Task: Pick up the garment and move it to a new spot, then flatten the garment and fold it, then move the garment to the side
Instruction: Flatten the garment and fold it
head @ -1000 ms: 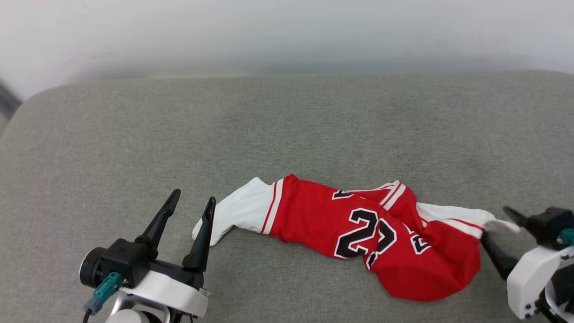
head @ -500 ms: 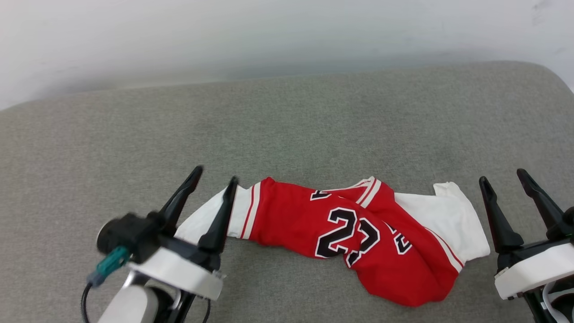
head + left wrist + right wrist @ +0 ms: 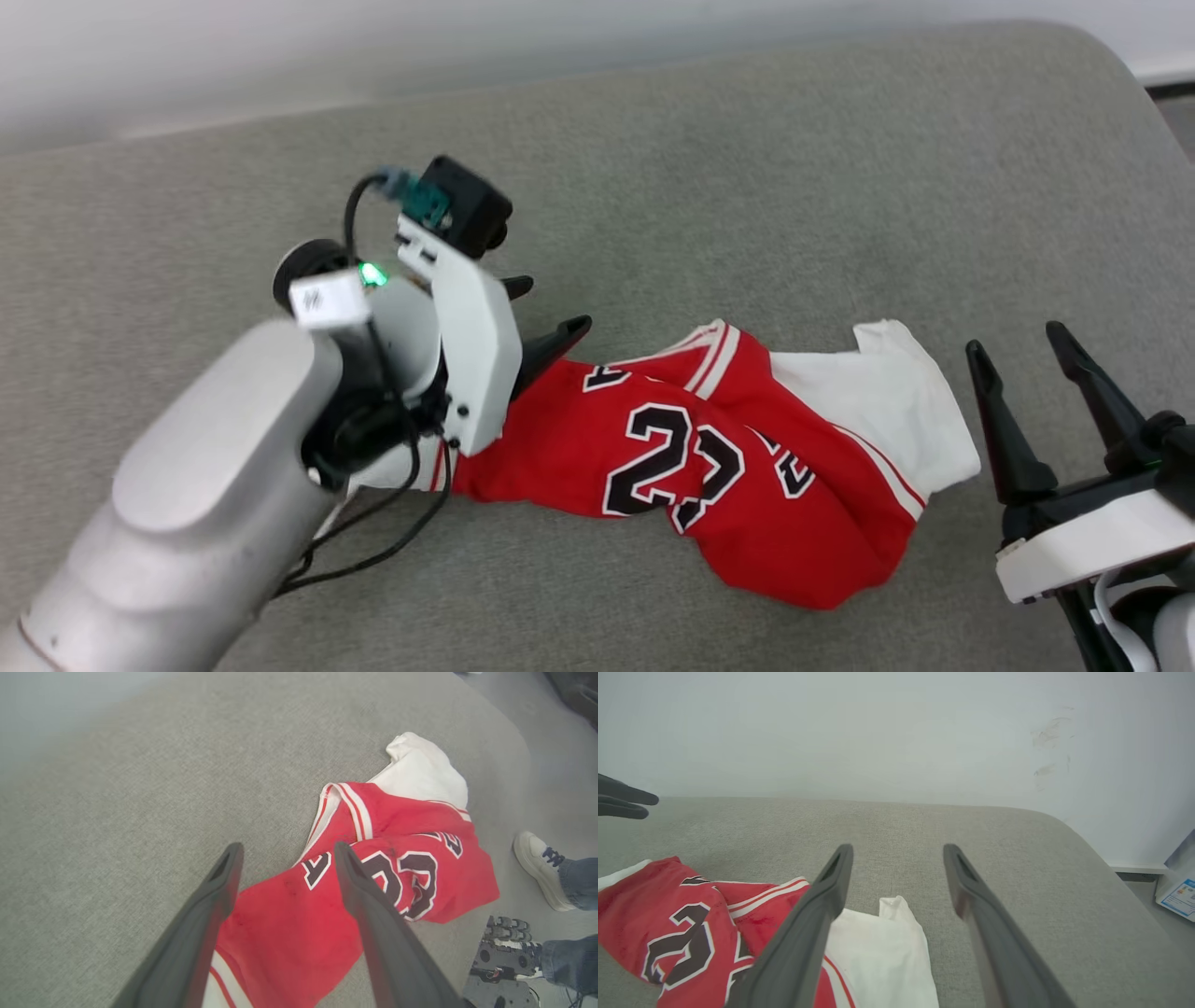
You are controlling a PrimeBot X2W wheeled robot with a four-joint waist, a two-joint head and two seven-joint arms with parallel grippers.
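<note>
Crumpled garment (image 3: 709, 467) on grey fabric surface (image 3: 747, 187)

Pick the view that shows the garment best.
Head view: the garment lies almost whole on the cushion, "23" readable; the left gripper hides one end. The left wrist view has the red body and far white sleeve, its near end cut off. The right wrist view catches one white sleeve and part of the print.
</note>
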